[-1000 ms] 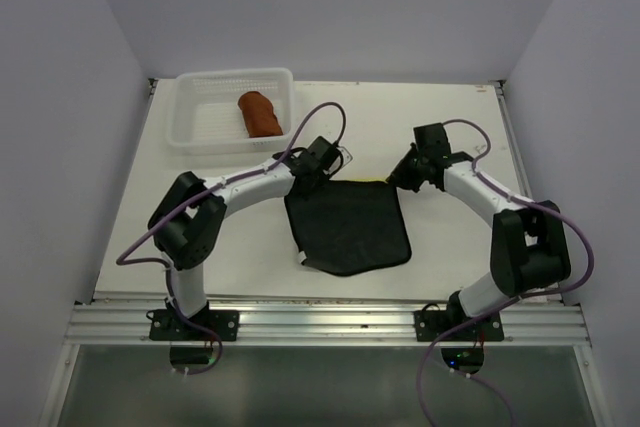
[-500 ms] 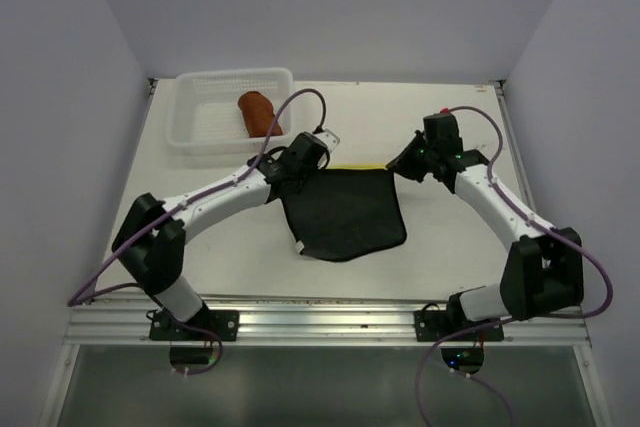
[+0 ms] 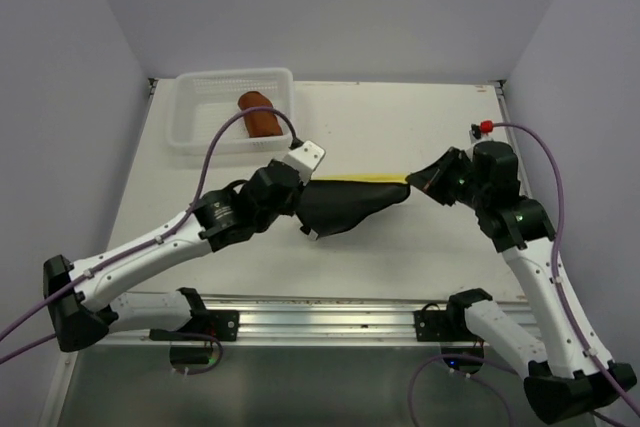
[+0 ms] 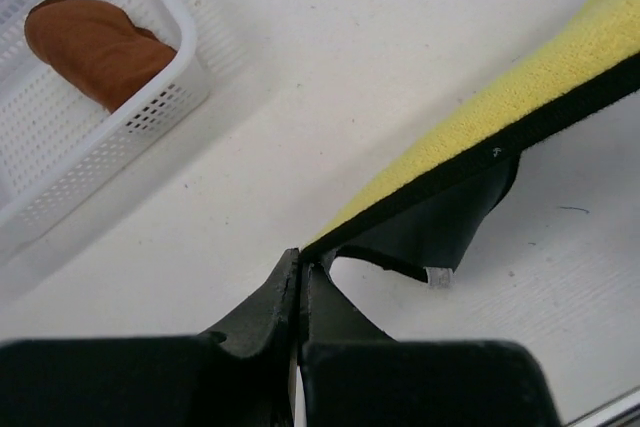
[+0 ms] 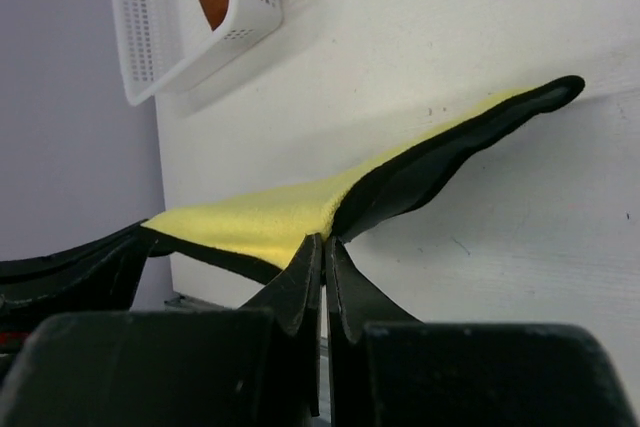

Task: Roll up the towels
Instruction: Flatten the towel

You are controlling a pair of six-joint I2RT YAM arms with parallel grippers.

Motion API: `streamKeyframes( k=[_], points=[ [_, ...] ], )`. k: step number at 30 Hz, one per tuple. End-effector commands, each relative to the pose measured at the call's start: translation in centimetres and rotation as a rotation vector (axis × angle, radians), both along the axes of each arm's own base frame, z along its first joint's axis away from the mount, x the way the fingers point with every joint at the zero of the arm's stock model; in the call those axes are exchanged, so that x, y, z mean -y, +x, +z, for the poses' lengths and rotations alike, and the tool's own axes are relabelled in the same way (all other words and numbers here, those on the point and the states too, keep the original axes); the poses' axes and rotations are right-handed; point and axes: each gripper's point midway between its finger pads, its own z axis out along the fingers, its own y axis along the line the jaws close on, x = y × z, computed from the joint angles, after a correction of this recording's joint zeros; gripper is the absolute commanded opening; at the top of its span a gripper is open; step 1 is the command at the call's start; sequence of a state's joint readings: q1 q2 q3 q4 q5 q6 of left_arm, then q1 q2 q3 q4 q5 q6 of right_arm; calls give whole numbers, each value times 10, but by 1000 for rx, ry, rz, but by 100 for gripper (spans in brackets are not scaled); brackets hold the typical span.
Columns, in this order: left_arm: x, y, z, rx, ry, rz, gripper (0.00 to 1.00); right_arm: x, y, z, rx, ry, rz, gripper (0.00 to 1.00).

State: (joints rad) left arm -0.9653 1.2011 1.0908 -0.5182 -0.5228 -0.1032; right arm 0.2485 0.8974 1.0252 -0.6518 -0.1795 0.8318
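The yellow towel [image 3: 350, 205], dark on its underside, hangs stretched between my two grippers above the table, its yellow top edge taut and the dark cloth sagging below. My left gripper [image 3: 306, 187] is shut on its left corner, seen close in the left wrist view [image 4: 300, 259] with the yellow towel [image 4: 520, 87] running off to the upper right. My right gripper [image 3: 412, 180] is shut on the right corner; in the right wrist view [image 5: 323, 239] the yellow towel [image 5: 270, 219] spreads from the tips. The rust-brown towel [image 3: 262, 114] lies rolled in the basket.
The white mesh basket [image 3: 188, 125] stands at the table's back left; it also shows in the left wrist view as the basket [image 4: 165, 107] and in the right wrist view as the basket [image 5: 250, 12]. Purple cables loop over both arms.
Both arms have risen and pulled towards the near edge. The towel, lying flat a second ago, has been lifted by its two far corners and now hangs between the grippers.
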Motion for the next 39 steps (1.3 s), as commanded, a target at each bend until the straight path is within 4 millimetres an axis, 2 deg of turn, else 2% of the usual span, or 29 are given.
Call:
streamKeyframes(
  k=[1, 4, 5, 8, 10, 13, 16, 22, 25, 27, 29, 35, 39],
  points=[
    [-19, -22, 21, -1, -100, 27, 0, 9, -36, -8, -59, -27, 17, 0],
    [-17, -36, 36, -4, -167, -35, 0, 10, -53, 2, -56, -7, 30, 0],
    [-18, -41, 49, 8, -206, -53, 0, 10, -58, 2, -69, -5, 33, 0],
    [-21, -51, 69, 23, -263, -82, 0, 7, -70, 17, -54, 32, 53, 0],
    [-25, -55, 72, 22, -277, -84, 0, 4, -75, 27, -39, 63, 63, 0],
    [-29, -62, 78, 31, -323, -105, 0, 1, -84, 32, -44, 102, 68, 0],
    [-32, -69, 75, 21, -347, -119, 0, 0, -91, 28, -60, 113, 80, 0],
    [-35, -72, 71, 7, -353, -110, 0, -3, -91, 14, -76, 125, 90, 0],
    [-34, -75, 70, 3, -345, -137, 0, -4, -96, 16, -68, 130, 102, 0],
    [-28, -86, 73, -17, -364, -207, 0, -3, -102, 22, -63, 130, 106, 0],
    [-22, -100, 84, -24, -406, -294, 0, -2, -112, 33, -54, 138, 115, 0],
    [-26, -131, 117, 14, -526, -442, 0, -3, -143, 61, -36, 182, 156, 0],
    [-27, -146, 125, 9, -571, -508, 0, -2, -155, 64, -43, 201, 159, 0]
  ],
)
